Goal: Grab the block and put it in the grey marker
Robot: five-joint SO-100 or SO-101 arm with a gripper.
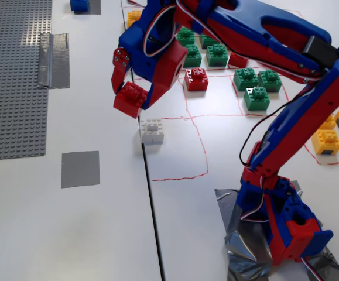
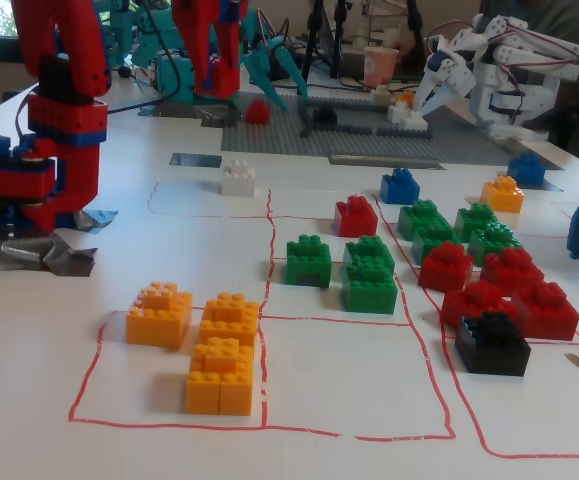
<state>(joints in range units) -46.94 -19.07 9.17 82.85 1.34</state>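
The red-and-blue plastic pincer (image 1: 135, 96) is clamped on the small red square studded toy brick (image 1: 130, 99), holding it in the air, tilted, with its studs facing up and toward the camera in a fixed view. Taking the white-grey studded brick (image 1: 151, 131) as landmark: the carried brick hangs just up-left of it, above the dark seam (image 1: 150, 205) between the 2 white desk slabs (image 1: 99, 234). The flat matte dark-grey square patch (image 1: 80, 168), the goal, lies lower-left of the white-grey brick, well apart from it and bare.

The step in hand is the carry. Done well, I judge, it means swinging further toward the patch while staying high enough to clear the white-grey brick, then levelling the tilted brick before lowering, so it lands flat and inside the patch edges, which leave little margin.

The brick is hard glossy plastic with raised round studs; the patch looks thin and dull. The long shiny crinkled duct-tape strip (image 1: 53, 52) lies far up-left of the landmark, on the edge of the grey studded baseplate (image 1: 11, 88).
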